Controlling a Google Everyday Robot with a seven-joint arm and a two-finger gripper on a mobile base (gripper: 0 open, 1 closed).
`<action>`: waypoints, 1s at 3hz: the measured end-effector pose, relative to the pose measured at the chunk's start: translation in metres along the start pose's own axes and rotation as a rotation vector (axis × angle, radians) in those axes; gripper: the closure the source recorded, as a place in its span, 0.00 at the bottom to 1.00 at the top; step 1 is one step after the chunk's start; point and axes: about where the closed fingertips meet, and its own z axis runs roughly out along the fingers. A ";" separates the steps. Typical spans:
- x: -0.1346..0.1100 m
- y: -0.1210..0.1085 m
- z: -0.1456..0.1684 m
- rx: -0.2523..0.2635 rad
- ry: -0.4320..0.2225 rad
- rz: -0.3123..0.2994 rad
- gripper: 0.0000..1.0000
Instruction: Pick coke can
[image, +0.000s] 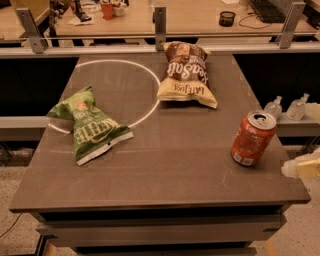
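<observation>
The coke can (252, 138) is orange-red with a silver top and pull tab and a white patch near its base. It stands upright near the right edge of the dark table (165, 170). My gripper (302, 168) shows only as a pale shape at the right edge of the view, just beyond the table's right edge. It is to the right of the can and a little lower in the picture, apart from it. Most of the gripper is cut off by the frame.
A green chip bag (90, 125) lies at the table's left. A brown chip bag (187, 75) lies at the back centre. A white circle (117, 62) is marked on the tabletop. Two small clear bottles (287, 107) stand on a ledge to the right. A railing and desks are behind.
</observation>
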 end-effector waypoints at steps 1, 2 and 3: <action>0.013 0.013 0.013 -0.017 -0.029 0.016 0.00; 0.027 -0.002 0.032 0.048 -0.091 0.016 0.00; 0.026 -0.002 0.033 0.047 -0.093 0.016 0.00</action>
